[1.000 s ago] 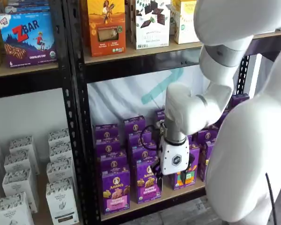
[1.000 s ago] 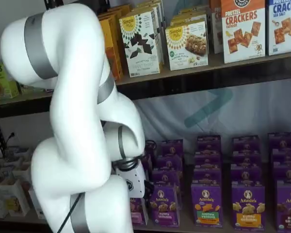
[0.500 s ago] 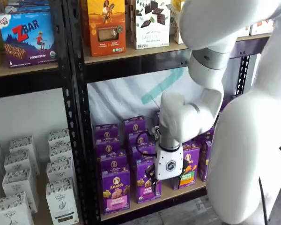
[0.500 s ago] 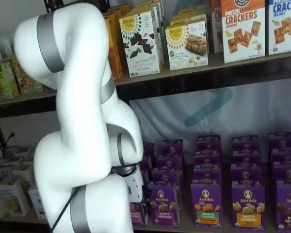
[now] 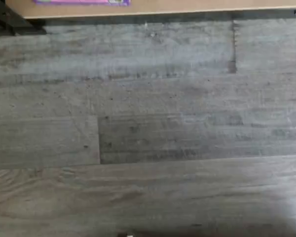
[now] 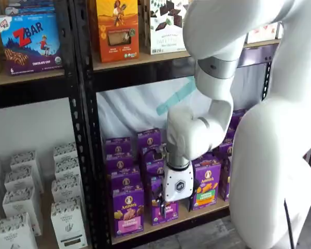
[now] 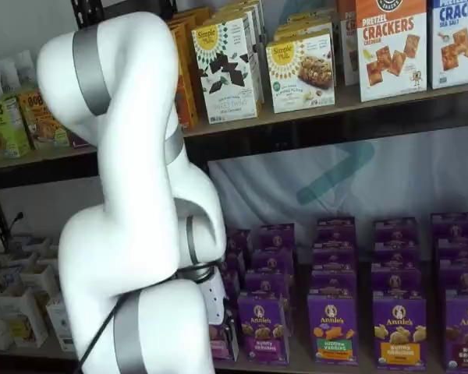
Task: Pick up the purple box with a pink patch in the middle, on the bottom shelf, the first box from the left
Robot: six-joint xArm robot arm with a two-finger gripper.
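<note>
The purple box (image 6: 128,209) with the pink label band stands upright at the front left of the bottom shelf (image 6: 168,222). My gripper (image 6: 158,201) hangs just right of it, in front of the neighbouring purple carton; the white body shows, the black fingers are seen side-on. Nothing is held, so the jaws stand open. In a shelf view the arm covers most of the purple box (image 7: 219,340). The wrist view looks down on grey floor, with the shelf's board edge (image 5: 187,7) and a pink strip of the purple box (image 5: 81,2).
Rows of other purple cartons fill the shelf, among them one with a green and orange label (image 6: 206,182). A black rack post (image 6: 85,155) stands left of the purple box, with white cartons (image 6: 67,220) beyond it. Orange and white boxes (image 6: 117,28) sit on the board above.
The arm has swung left and lower along the front of the bottom shelf. The gripper now hangs closer to the pink-labelled box. No box has moved.
</note>
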